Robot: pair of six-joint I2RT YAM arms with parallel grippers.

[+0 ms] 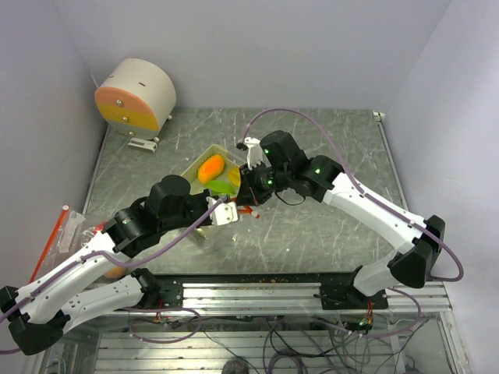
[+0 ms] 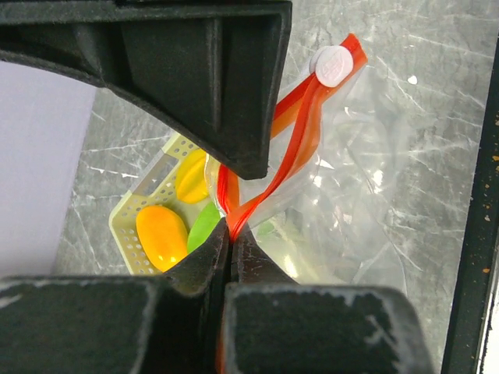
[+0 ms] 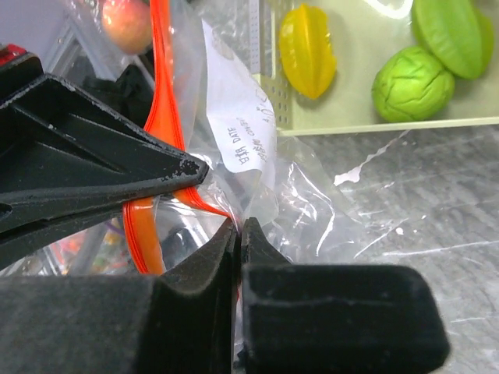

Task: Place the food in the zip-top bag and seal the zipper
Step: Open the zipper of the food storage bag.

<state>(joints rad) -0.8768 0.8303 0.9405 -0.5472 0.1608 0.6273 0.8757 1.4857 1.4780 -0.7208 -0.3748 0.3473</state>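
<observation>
Text on white label (image 3: 232,101) of zip-top bag (image 3: 316,210): "DATE"
Other print there: "日期" beside it; the rest too blurred to read

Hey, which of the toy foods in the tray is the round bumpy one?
The lime-green wrinkled plastic ball, between the yellow ridged starfruit and a longer green piece; both are elongated.

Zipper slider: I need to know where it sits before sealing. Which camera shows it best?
The left wrist view: the white slider sits clearly at the far end of the orange zipper track. The right wrist view shows only a stretch of track, no slider. The top view is too distant to pick it out.
</observation>
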